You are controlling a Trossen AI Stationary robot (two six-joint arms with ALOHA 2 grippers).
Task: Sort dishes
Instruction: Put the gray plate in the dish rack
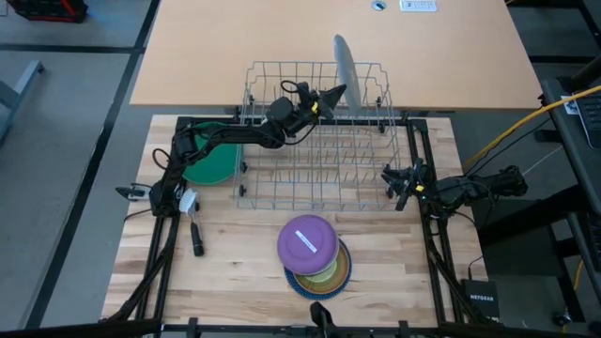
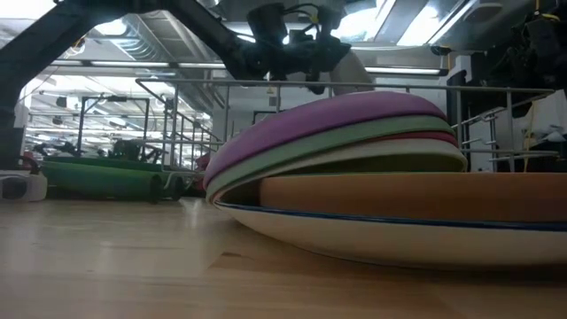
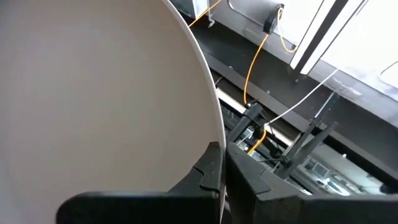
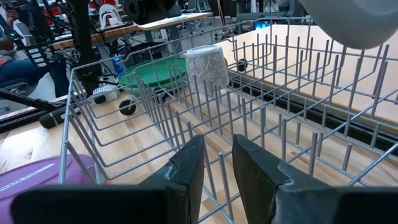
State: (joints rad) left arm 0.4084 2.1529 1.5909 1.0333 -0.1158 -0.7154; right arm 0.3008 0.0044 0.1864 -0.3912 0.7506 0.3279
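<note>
From above, the left claw (image 1: 331, 94) is clenched on a grey plate (image 1: 346, 62) standing on edge at the rack's (image 1: 319, 141) one o'clock corner, while the right claw (image 1: 392, 178) waits at its three o'clock side, and a purple-topped dish stack (image 1: 310, 246) sits at the table's (image 1: 225, 272) six o'clock. The left wrist view shows its fingers (image 3: 211, 171) pinching the plate's rim (image 3: 214, 118). The right wrist view shows the right claw (image 4: 217, 165) slightly parted, holding nothing, over the rack wires (image 4: 261, 106).

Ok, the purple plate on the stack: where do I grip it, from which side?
Probably its rim on the left arm's side. The purple plate lies upside down and tilted on the stack, and that edge overhangs the plates below, leaving room for one finger under the lip. Its domed top gives nothing to pinch. The left gripper is shut on the grey plate.
</note>
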